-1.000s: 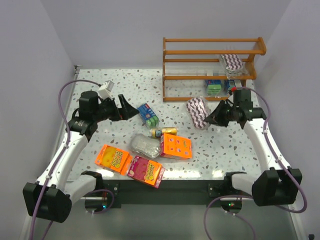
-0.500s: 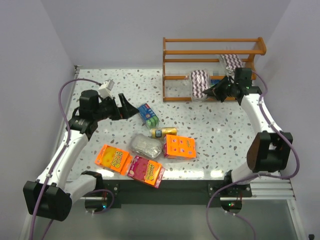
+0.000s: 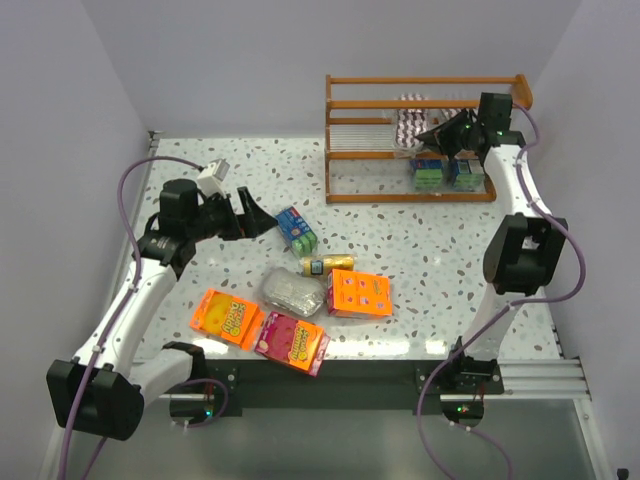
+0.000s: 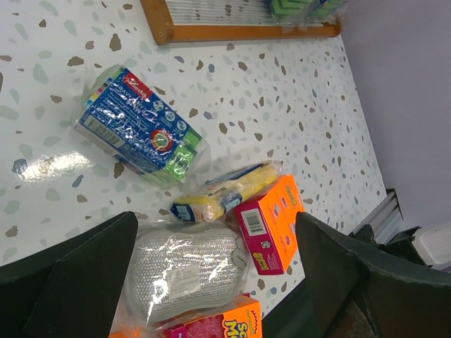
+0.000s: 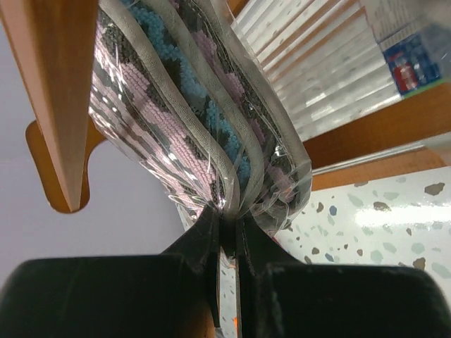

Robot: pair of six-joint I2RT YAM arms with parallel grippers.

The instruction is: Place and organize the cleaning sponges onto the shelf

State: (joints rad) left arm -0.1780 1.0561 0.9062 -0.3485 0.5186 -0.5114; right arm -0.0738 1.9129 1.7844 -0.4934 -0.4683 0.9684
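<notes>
Right wrist view: my right gripper [image 5: 229,227] is pinched nearly closed on the clear wrap of a zigzag oval pad [image 5: 204,120], holding it by the seam. The pad sits right against a wooden rail of the shelf [image 5: 60,84], with pale wire grid behind it. Top view puts that pad [image 3: 409,127] inside the rack, about midway across, around the middle tier (can't tell if it's resting on the wire). Two blue-and-green packs [image 3: 429,177] are on the bottom tier, right side. The left gripper [image 3: 258,216] hovers over the table [image 3: 200,170], jaws wide, holding nothing. Below it on the tabletop are a blue-and-green block [image 4: 141,134], a yellow block with blue label [image 4: 225,193], a silver mesh pad [image 4: 183,271] and an orange box [image 4: 271,225], all close together.
</notes>
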